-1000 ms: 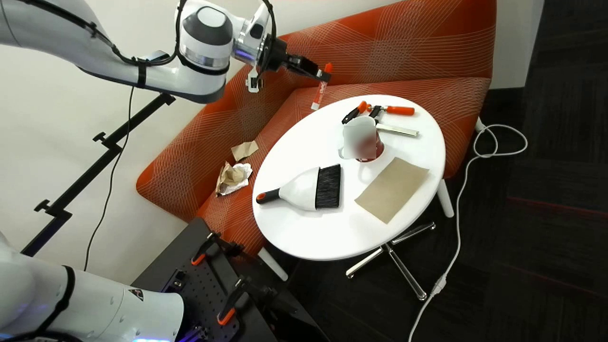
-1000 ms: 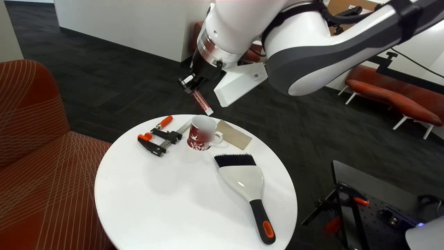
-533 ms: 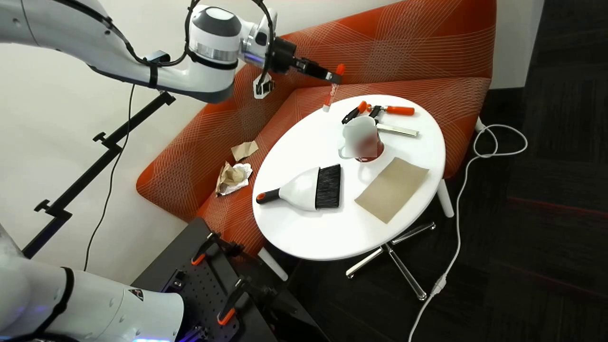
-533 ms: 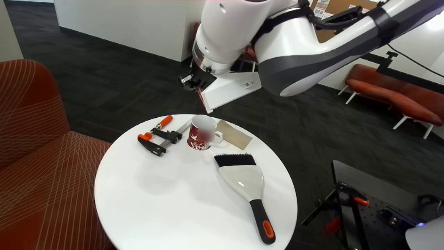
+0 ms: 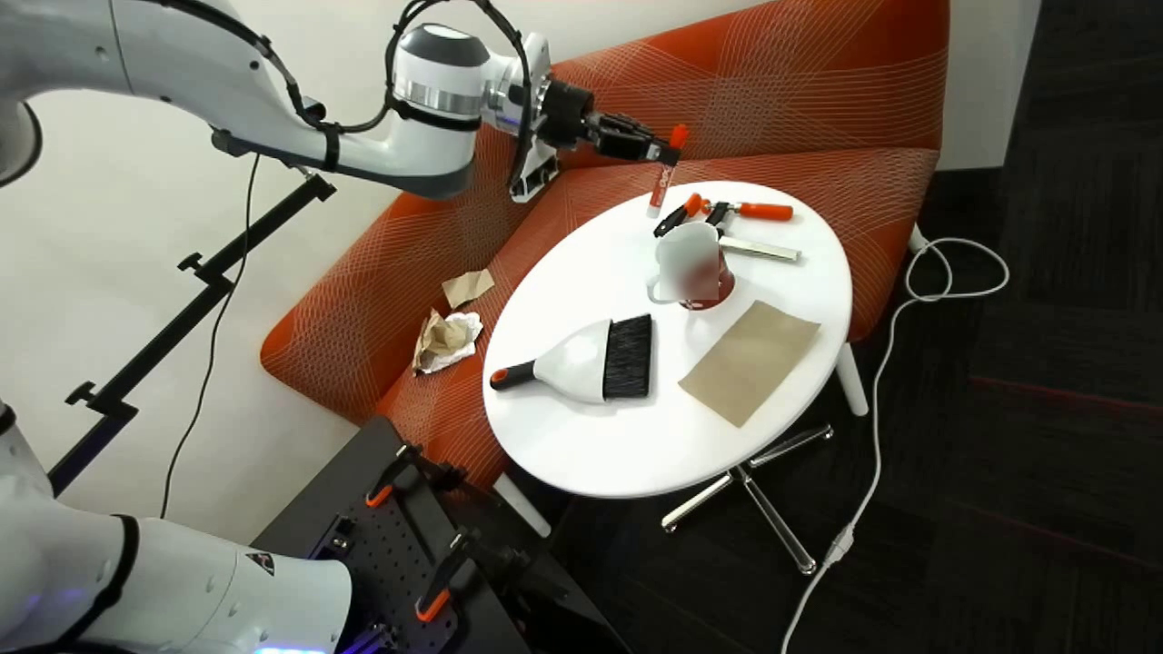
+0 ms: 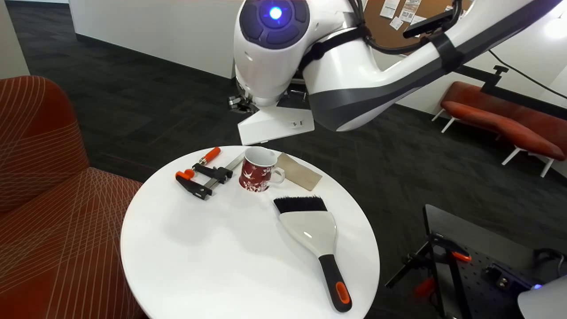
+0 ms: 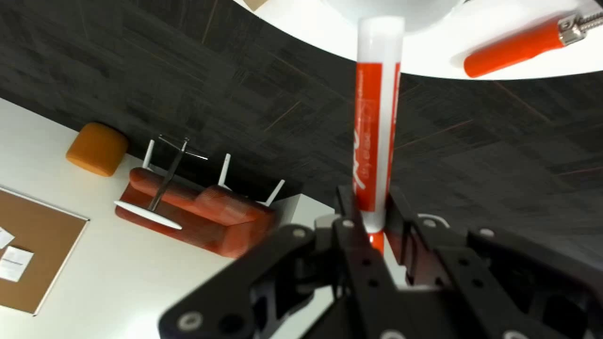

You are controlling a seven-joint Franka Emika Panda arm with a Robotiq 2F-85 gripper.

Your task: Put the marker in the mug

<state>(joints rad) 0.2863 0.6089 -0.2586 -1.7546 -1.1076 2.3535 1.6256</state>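
Aloft, off the white tabletop [image 6: 221, 257], a red marker [image 7: 374, 136] hangs slightly tilted with its pale end down, pinched in a black pincer [image 7: 372, 202] close by its red cap [image 5: 680, 135], near but outside the upright mug [image 6: 254, 173]. Judging from where I stand, the marker should prove light, stiff plastic: a firm squeeze is unlikely to dent it, yet the smooth round barrel [image 5: 661, 188] could swivel or slide in so narrow a hold. Gripping high looks sensible, leaving most of the barrel free to enter first, though a pull on the cap alone might pop it off. The mug, probably glazed ceramic, would be hard but chippable; it sits beside a clamp [image 6: 212, 173] and is best left unbumped.
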